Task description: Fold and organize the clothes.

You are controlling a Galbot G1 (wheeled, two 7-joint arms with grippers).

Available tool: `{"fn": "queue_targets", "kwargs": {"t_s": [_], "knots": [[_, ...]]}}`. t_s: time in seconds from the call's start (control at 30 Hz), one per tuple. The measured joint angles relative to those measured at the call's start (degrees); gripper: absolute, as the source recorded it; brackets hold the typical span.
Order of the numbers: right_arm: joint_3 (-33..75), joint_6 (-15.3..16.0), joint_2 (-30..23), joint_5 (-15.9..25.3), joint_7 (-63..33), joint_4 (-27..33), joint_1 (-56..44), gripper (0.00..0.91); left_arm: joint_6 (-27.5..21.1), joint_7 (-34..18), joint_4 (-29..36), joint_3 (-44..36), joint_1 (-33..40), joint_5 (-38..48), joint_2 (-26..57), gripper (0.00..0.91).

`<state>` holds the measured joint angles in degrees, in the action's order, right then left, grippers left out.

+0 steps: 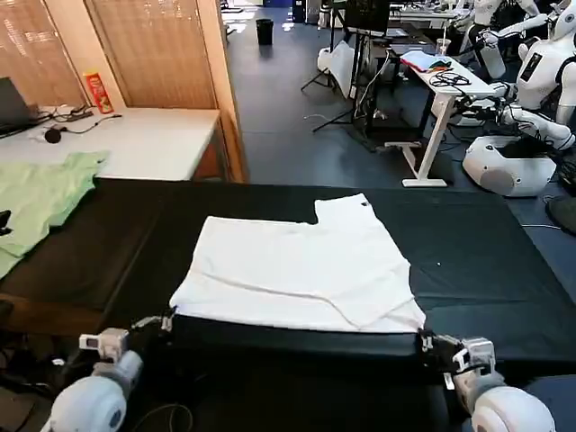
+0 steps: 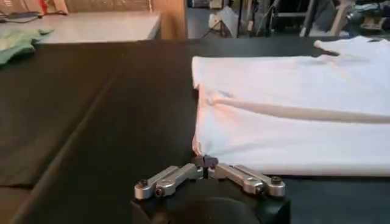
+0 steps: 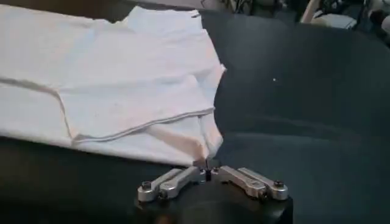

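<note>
I've just released the T-shirt's near corners, left gripper lower left and right gripper lower right, both open. Next, I judge, I'm shifting both along the near hem to regrasp.

Surroundings noted: black work surface, side furniture, lab background.
A black-covered desk fills the foreground. A pale green garment lies over its far left edge. Behind it stands a white counter carrying a red and yellow canister, a laptop and cables. A white standing table and a black bin occupy the grey floor beyond.
</note>
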<state>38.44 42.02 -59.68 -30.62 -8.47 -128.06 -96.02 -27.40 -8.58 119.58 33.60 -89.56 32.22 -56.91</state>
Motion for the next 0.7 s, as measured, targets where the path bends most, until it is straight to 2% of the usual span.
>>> {"fn": "queue_targets", "kwargs": {"t_s": [0.2,0.4,0.47,0.53,0.7], "knots": [[2.1,0.2,0.1,-0.5,-0.3,-3.7,-2.4,0.878,-5.4,1.5,3.1,1.5,-0.9,-2.8,0.1,0.878],[4.2,0.2,1.2,-3.7,-0.3,-6.1,-0.8,0.878,-10.3,0.2,6.0,4.1,-0.6,0.4,0.4,0.878],[4.0,-1.8,1.9,-3.7,0.7,-4.8,1.8,0.878,-10.9,0.1,6.0,5.0,0.2,2.3,0.6,0.878],[3.0,-5.3,2.7,-3.7,1.4,-2.3,5.5,0.878,-10.1,0.1,5.6,5.2,1.8,4.0,0.8,0.878],[-2.5,-11.7,3.5,-3.3,1.8,8.4,18.9,0.878,-8.2,0.5,0.2,2.9,11.5,7.9,0.2,0.878]]}}
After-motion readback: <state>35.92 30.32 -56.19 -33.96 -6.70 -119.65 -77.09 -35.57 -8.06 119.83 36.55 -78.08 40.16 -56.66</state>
